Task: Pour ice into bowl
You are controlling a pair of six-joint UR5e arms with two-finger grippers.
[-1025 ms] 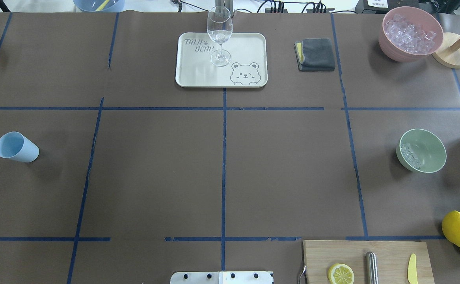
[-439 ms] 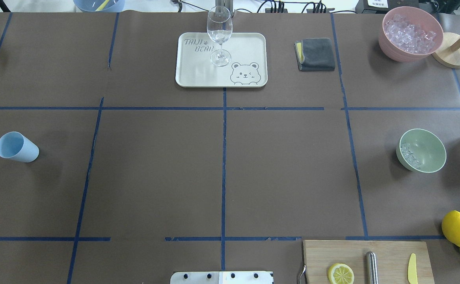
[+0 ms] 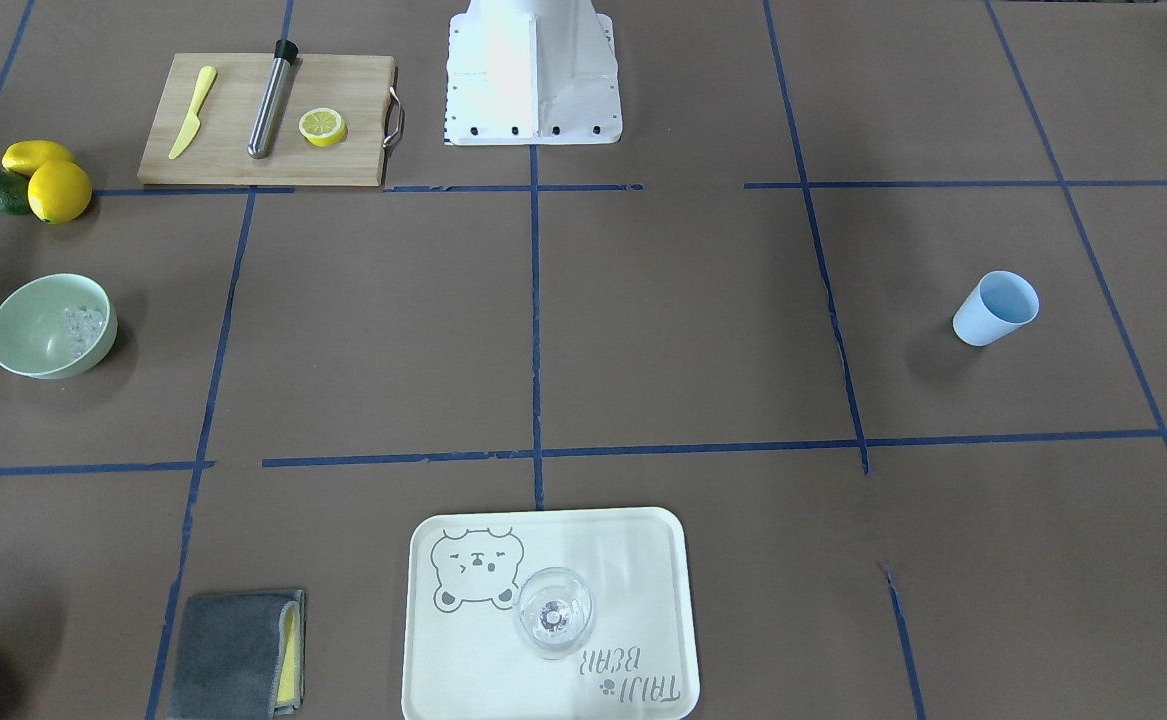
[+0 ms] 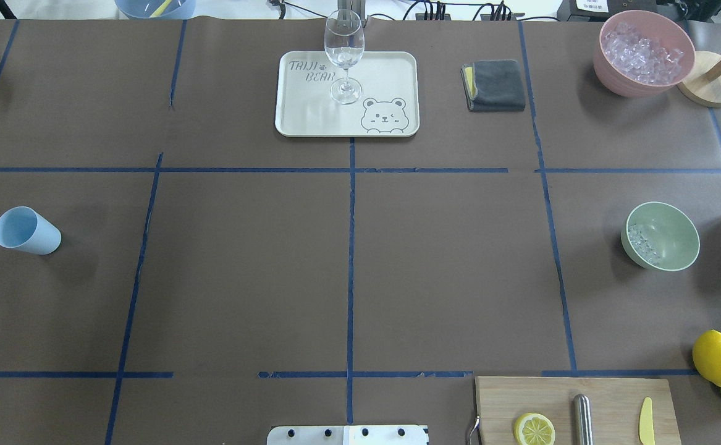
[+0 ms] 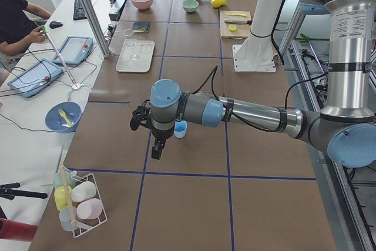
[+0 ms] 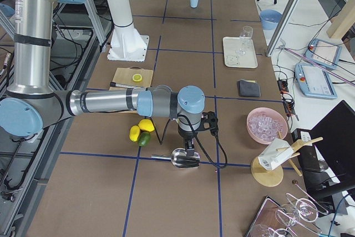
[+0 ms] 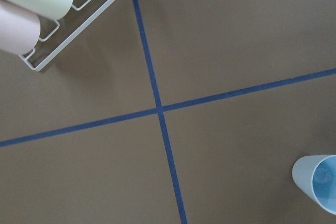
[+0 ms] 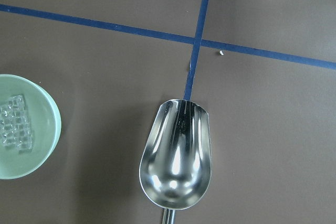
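The pale mint-green bowl (image 4: 661, 235) stands at the right of the table, at the left in the front-facing view (image 3: 51, 327) and at the left edge of the right wrist view (image 8: 26, 129). A small heap of ice (image 4: 641, 241) lies against its inner wall. An empty steel scoop (image 8: 177, 161) lies right of the bowl, just under the right gripper (image 6: 189, 148). I cannot tell whether that gripper is open or shut. The left gripper (image 5: 157, 145) hangs over the table near the light blue cup (image 4: 26, 230). I cannot tell its state either.
A pink container of ice (image 4: 643, 52) stands at the far right. A tray (image 4: 391, 74) with a wine glass (image 4: 344, 55) and a folded grey cloth (image 4: 495, 84) sit at the back. A cutting board (image 4: 573, 408) and lemons (image 4: 716, 357) are front right.
In the overhead view the dark gripper part at the right edge beside the bowl has drawn back out of view, leaving a thin sliver. Nothing else but the left gripper has moved.
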